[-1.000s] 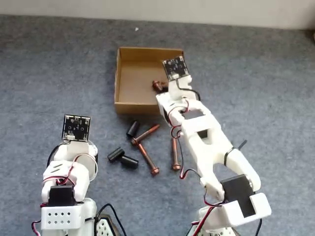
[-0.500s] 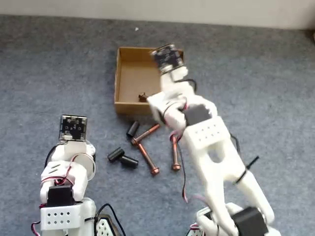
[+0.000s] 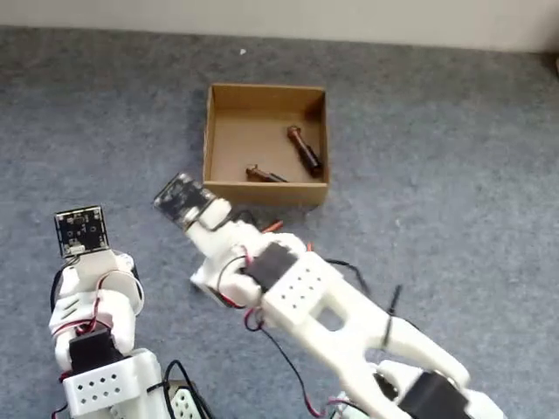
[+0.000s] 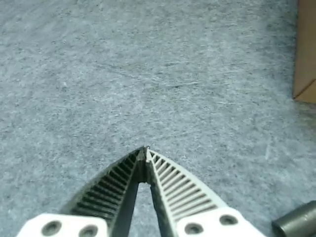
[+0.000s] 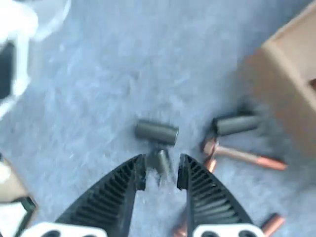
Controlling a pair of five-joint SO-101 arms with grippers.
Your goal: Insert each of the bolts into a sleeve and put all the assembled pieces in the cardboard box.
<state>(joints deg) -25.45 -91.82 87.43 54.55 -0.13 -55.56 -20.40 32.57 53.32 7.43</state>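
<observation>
The cardboard box (image 3: pixel 210 140) stands at the back middle with two bolt-and-sleeve pieces in it, one (image 3: pixel 304 148) by the right wall and one (image 3: pixel 262 175) by the front wall. My right arm (image 3: pixel 288 288) lies across the loose parts in front of the box. My right gripper (image 5: pixel 162 170) is open, and a dark sleeve (image 5: pixel 159 160) sits between its fingertips on the carpet. Two more sleeves (image 5: pixel 156 132) (image 5: pixel 237 124) and a copper bolt (image 5: pixel 242 155) lie just beyond. My left gripper (image 4: pixel 146 152) is shut and empty over bare carpet.
More copper bolt ends (image 5: pixel 269 223) lie near the right gripper. A bolt tip (image 3: pixel 272 226) shows beside the right arm. The box corner (image 4: pixel 306 54) and a sleeve (image 4: pixel 296 224) are off to one side of the left gripper. Grey carpet (image 3: pixel 454 175) covers the table.
My right arm has pulled out of the box and swung down to the left over the loose sleeves and bolts. Two pieces now lie uncovered in the box. The left arm has shifted left.
</observation>
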